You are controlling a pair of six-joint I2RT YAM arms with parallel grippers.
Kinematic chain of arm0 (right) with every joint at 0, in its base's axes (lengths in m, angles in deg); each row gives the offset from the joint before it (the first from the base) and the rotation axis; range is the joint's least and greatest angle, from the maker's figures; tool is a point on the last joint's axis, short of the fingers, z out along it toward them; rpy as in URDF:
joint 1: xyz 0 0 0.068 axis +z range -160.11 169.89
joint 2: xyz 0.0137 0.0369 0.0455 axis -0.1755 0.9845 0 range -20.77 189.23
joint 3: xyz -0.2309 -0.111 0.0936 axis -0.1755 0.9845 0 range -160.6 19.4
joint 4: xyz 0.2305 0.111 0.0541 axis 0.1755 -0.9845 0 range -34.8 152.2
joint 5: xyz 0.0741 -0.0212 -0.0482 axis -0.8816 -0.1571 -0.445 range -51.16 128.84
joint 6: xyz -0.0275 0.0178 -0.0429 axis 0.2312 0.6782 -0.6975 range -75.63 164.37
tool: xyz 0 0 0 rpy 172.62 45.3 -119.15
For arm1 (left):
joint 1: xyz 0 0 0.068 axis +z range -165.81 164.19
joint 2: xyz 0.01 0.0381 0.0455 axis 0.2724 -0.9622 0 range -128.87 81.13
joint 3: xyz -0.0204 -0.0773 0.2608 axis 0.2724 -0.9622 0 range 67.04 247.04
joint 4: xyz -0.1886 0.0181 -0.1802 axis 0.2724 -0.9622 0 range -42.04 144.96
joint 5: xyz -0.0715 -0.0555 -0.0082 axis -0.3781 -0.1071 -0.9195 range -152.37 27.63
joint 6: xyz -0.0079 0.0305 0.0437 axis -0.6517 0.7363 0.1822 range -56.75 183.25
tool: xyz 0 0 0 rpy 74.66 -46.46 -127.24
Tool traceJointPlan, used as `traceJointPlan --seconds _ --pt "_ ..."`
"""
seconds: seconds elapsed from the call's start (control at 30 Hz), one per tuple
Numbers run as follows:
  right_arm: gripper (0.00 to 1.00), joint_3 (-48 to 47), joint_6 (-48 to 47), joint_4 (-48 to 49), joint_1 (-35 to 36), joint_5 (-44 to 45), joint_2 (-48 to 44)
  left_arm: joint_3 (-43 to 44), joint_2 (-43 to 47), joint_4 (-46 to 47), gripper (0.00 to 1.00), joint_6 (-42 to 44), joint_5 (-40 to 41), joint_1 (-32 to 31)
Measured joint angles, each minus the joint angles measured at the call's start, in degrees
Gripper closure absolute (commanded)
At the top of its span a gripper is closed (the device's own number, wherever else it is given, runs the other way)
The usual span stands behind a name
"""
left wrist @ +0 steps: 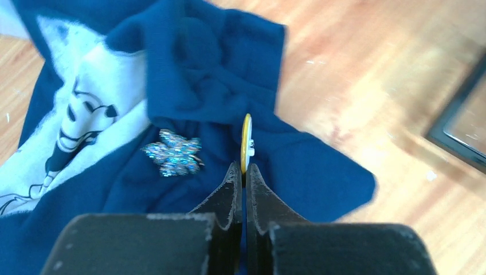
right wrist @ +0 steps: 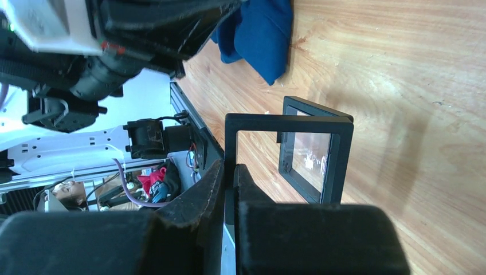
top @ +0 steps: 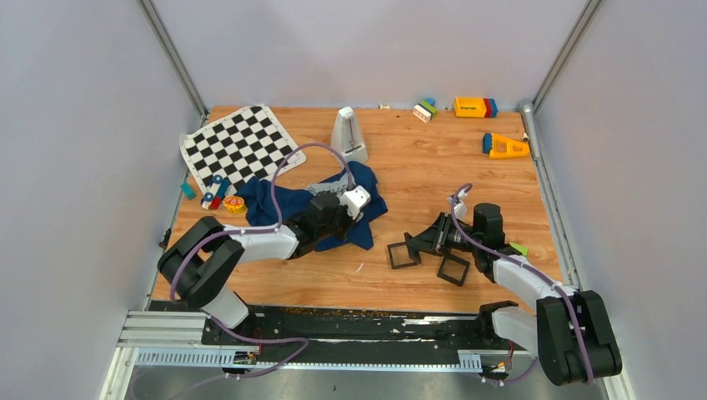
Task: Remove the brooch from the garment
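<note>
Left gripper [left wrist: 242, 169]: jaws pressed together with almost no gap, pinching the lower rim of the brooch [left wrist: 246, 137]. The brooch is a thin round gold-yellow disc, seen edge-on and standing upright just past the fingertips. A small white bit shows on its right face near the pinch point.

The brooch sits directly over the garment [left wrist: 195, 63], which is navy cloth lying crumpled on the wooden table [top: 433, 167]. Cannot tell whether the disc is fastened to the cloth or already clear of it, since the contact point is hidden behind the fingers.

In the left wrist view, the grey-white print patch [left wrist: 86, 114] lies to the left of the gripper. A glittery flower-shaped ornament [left wrist: 172, 158] rests on the navy cloth just left of the brooch, beside the edge of the patch and apart from the fingers.

From above, the left arm reaches across the garment left of the table's centre, and its wrist covers the middle of the cloth.

Right gripper [right wrist: 229, 169]: jaws narrow, clamped on one thin side bar of a black square frame [right wrist: 286, 122], which stands on edge. A second black frame [top: 453, 268] lies just beside it on the bare wood. This gripper is to the right of the garment and well apart from the brooch.
</note>
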Motion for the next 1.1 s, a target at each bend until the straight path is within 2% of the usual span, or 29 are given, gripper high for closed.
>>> traceJointPlan --seconds 0.27,0.5,1.1 --pt "1.00 1.5 0.8 2.7 0.0 -1.4 1.0 -7.7 7.2 9.7 1.00 7.0 -2.7 -9.6" --pt "1.00 2.0 1.8 5.5 0.0 -2.1 2.4 -8.0 6.5 13.8 1.00 10.4 -4.9 -10.8" --pt "1.00 3.6 6.4 16.1 0.0 -2.7 9.3 -6.0 1.4 14.3 1.00 15.9 -5.3 -16.7"
